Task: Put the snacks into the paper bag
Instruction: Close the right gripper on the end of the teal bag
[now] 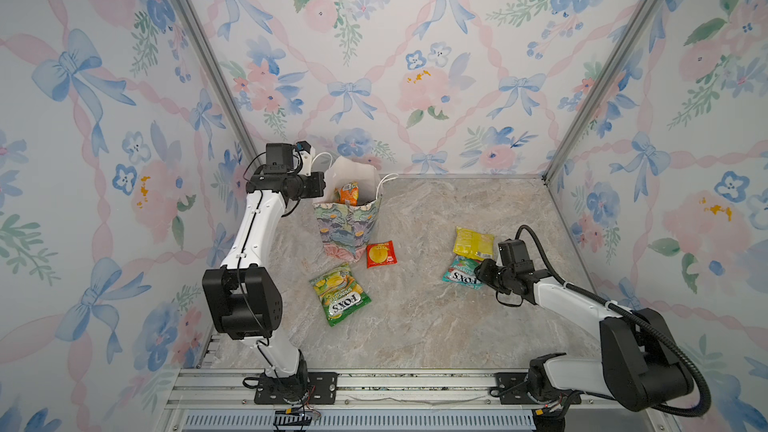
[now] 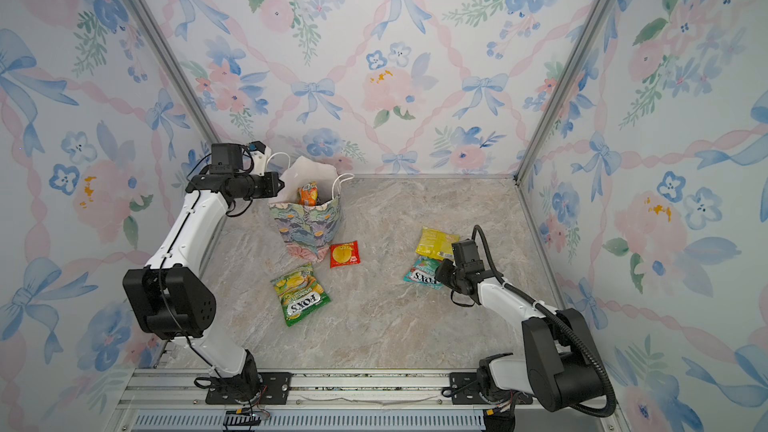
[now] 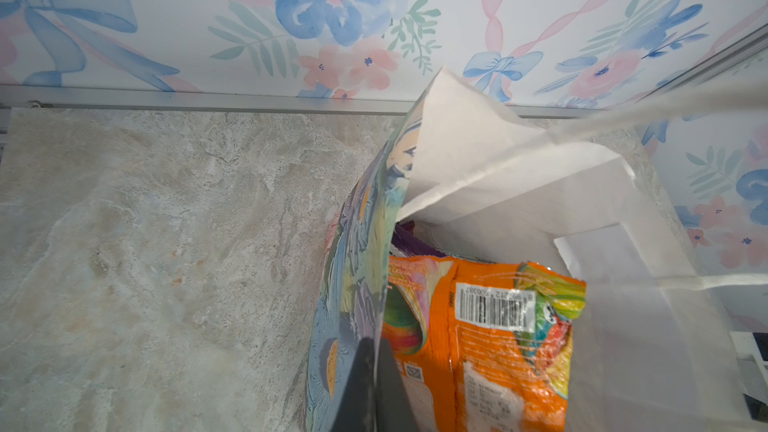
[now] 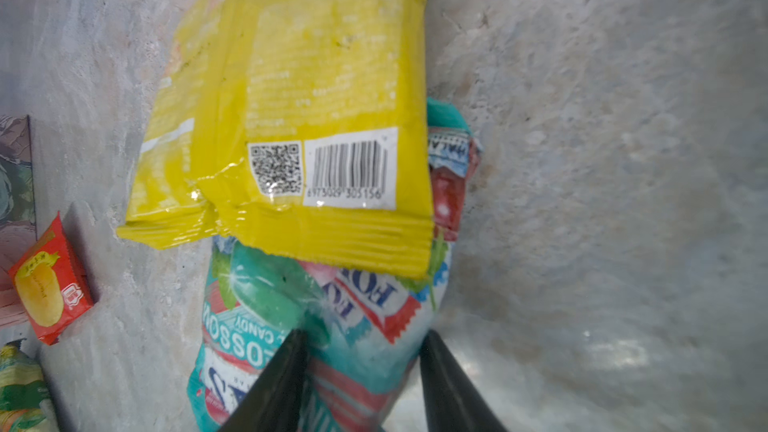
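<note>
Fingers (image 3: 390, 388) of the left gripper (image 3: 374, 347) are pressed together on the left-hand wall of the paper bag (image 1: 349, 226), one inside and one outside, pinching it near the rim. The bag stands upright at the far left of the marble-look table (image 1: 457, 326) with its mouth open and its white cord handles (image 1: 388, 180) sticking up. Inside it an orange packet (image 1: 348, 193) stands on end, barcode side up in the left wrist view, and a purple packet (image 3: 411, 243) shows behind it, mostly hidden.

On the right of the scene, the right gripper (image 4: 365, 334) is down at the near end of the teal packet (image 1: 461, 276). Its jaws are spread, with the packet between them; whether they press on it cannot be told. A yellow bag (image 1: 473, 243) lies face down over the far end of the teal packet, overlapping it.

A small red packet (image 1: 381, 254) lies flat just beside the near right corner of the paper bag. A green packet (image 1: 340, 295) lies nearer, apart from both, in front of the bag. Both top views show all four loose packets flat on the table.
</note>
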